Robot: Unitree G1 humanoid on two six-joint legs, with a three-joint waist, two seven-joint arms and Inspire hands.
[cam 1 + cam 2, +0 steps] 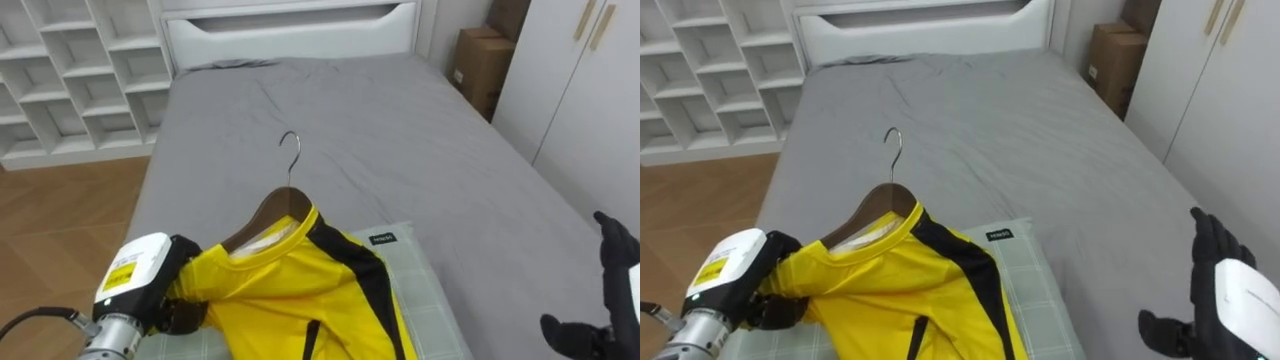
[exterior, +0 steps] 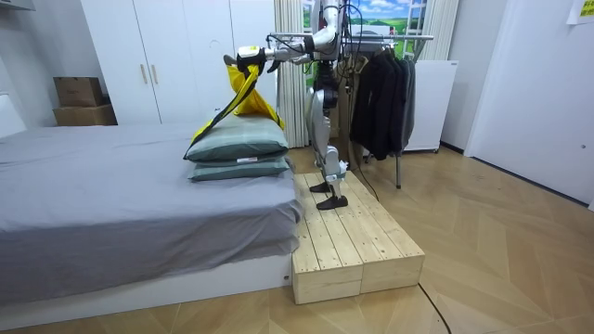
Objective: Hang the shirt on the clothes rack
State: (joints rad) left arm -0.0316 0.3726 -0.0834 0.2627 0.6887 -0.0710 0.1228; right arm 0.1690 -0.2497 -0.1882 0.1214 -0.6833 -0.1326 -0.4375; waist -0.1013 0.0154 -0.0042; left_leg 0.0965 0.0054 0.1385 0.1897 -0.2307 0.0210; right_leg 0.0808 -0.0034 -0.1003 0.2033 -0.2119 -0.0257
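Left eye view: yellow shirt (image 1: 300,290) already on its wooden hanger (image 1: 280,205), lifted off the bed (image 1: 400,120), not yet on the rail.

Left hand (image 1: 183,300) has its fingers clamped on the shirt's shoulder over the hanger end, hook (image 1: 291,150) free and pointing up; the hem trails over the checked pillow (image 1: 420,290). Right hand (image 1: 1230,300) hovers low at the right, fingers spread, holding nothing. Robot stands on the wooden platform (image 2: 353,241) at the bed's end, with the clothes rack (image 2: 390,37) of dark garments (image 2: 380,93) behind it. Likely the carry step; next calls for turning to the rack and bringing the hook over the rail.
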